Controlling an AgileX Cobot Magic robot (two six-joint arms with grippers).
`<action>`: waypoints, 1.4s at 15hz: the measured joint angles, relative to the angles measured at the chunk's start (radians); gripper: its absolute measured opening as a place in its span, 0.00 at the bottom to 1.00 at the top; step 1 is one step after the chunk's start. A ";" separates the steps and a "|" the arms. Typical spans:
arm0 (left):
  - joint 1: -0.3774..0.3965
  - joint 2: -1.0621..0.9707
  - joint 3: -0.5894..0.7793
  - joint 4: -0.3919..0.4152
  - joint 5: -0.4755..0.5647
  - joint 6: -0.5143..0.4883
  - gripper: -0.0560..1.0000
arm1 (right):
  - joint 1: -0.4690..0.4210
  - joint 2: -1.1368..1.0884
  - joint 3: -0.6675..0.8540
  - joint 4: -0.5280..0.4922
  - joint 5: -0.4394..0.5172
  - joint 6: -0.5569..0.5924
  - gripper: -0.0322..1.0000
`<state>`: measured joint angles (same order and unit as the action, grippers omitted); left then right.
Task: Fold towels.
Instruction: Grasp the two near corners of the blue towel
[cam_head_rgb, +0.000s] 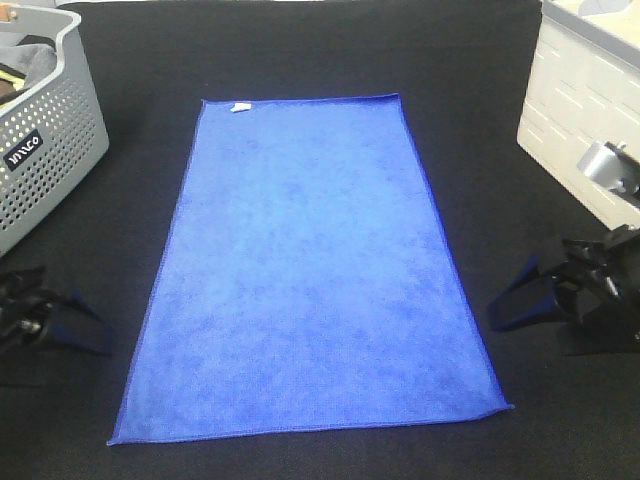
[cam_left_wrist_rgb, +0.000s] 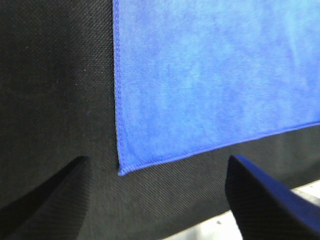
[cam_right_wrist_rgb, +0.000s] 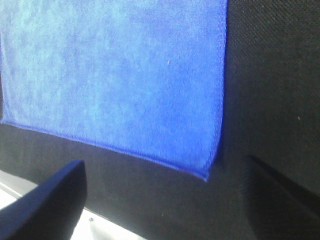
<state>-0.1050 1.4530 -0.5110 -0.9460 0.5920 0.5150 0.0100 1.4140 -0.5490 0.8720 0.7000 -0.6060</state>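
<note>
While towel (cam_head_rgb: 310, 270) lies flat on black mat (cam_head_rgb: 300, 60), left hand (cam_head_rgb: 90, 322) and right hand (cam_head_rgb: 508, 295) flank it, fingers apart.

The black label (cam_head_rgb: 24, 150) on the grey basket (cam_head_rgb: 72, 115) reads roughly "MYXCO".

1. Towel (cam_head_rgb: 310, 270): bright royal blue, softly mottled, with a darker blue stitched hem.
2. Tag (cam_head_rgb: 240, 107) at the towel's far edge: white.
3. Table cover (cam_head_rgb: 300, 50): black, fine woven texture.
4. Basket (cam_head_rgb: 55, 140), far left: grey, dotted with rows of holes, white lettering on a black label.
5. Crate (cam_head_rgb: 580, 110), far right: cream, slotted pattern.
6. Left gripper (cam_left_wrist_rgb: 156, 162) and right gripper (cam_right_wrist_rgb: 165, 162): black with dark blue fingers.
</note>
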 joint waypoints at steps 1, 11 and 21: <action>-0.024 0.031 0.000 -0.016 -0.044 0.003 0.72 | 0.000 0.039 0.000 0.032 -0.011 -0.028 0.78; -0.045 0.267 -0.003 -0.357 -0.100 0.330 0.72 | 0.001 0.326 -0.003 0.313 -0.060 -0.342 0.74; -0.046 0.417 -0.043 -0.517 0.000 0.475 0.50 | 0.105 0.472 -0.040 0.470 -0.073 -0.463 0.57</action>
<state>-0.1510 1.8700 -0.5540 -1.4630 0.5920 0.9900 0.1150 1.8860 -0.5890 1.3420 0.6270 -1.0690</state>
